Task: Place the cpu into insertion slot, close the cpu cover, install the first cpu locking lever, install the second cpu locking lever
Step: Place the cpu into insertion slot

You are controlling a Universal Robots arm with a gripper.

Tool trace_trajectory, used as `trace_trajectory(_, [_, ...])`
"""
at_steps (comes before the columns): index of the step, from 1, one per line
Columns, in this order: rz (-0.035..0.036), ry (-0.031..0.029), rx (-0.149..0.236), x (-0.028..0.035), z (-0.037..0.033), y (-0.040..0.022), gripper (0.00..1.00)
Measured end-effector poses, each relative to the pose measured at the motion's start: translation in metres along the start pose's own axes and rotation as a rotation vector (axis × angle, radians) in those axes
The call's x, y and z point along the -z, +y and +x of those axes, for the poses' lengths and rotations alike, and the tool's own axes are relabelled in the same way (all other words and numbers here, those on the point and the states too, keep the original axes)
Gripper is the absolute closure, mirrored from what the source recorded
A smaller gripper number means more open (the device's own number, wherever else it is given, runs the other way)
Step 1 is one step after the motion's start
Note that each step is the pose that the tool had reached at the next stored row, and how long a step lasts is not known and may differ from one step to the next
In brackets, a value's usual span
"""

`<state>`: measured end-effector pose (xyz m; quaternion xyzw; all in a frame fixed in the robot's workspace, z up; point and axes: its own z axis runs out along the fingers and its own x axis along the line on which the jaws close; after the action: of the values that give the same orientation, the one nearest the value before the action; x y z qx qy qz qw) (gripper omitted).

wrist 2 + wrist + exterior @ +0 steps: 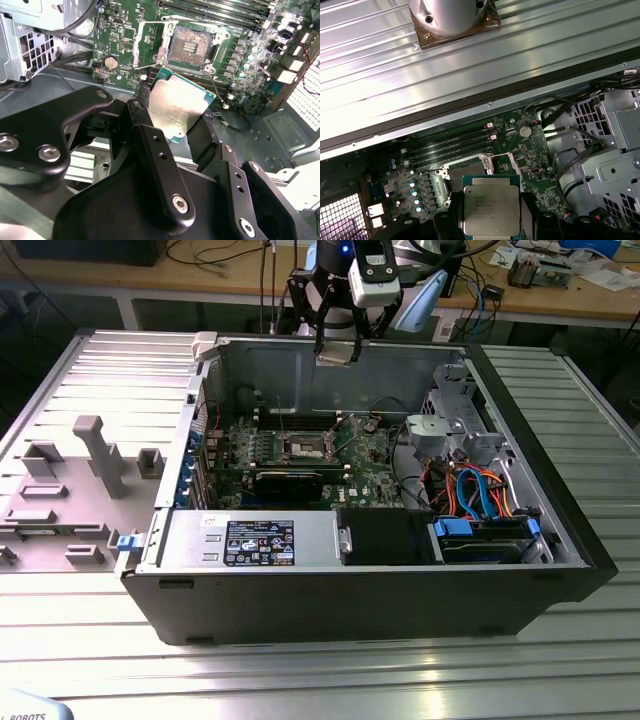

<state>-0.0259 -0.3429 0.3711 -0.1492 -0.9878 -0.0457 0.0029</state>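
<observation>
The black gripper (174,120) pinches the flat square cpu (176,102) by its edges, dull silver lid tilted, well above the uncovered, dark-centred insertion slot (192,45).

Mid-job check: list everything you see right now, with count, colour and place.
table: one, silver metal.
computer case: one, black, open, on the table.
motherboard: one, green, inside the computer case.
insertion slot: one, dark centre, silver rim, empty, on the motherboard.
cpu: one, silver top, held above the motherboard, not yet seated.
panel: one, grey, exterior view's left of the computer case.
cables: several, blue and orange, exterior view's right inside the computer case.
gripper: one, black, shut on the cpu.
</observation>
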Motion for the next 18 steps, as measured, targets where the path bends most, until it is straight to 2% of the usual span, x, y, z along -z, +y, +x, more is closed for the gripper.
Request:
trace_trajectory(15, [-0.0012, -0.0059, -0.066, -0.0001, 0.0016, -0.0005, 0.46])
trace_trajectory(18, [-0.0013, -0.0063, -0.07, -0.0001, 0.0016, -0.0005, 0.46])
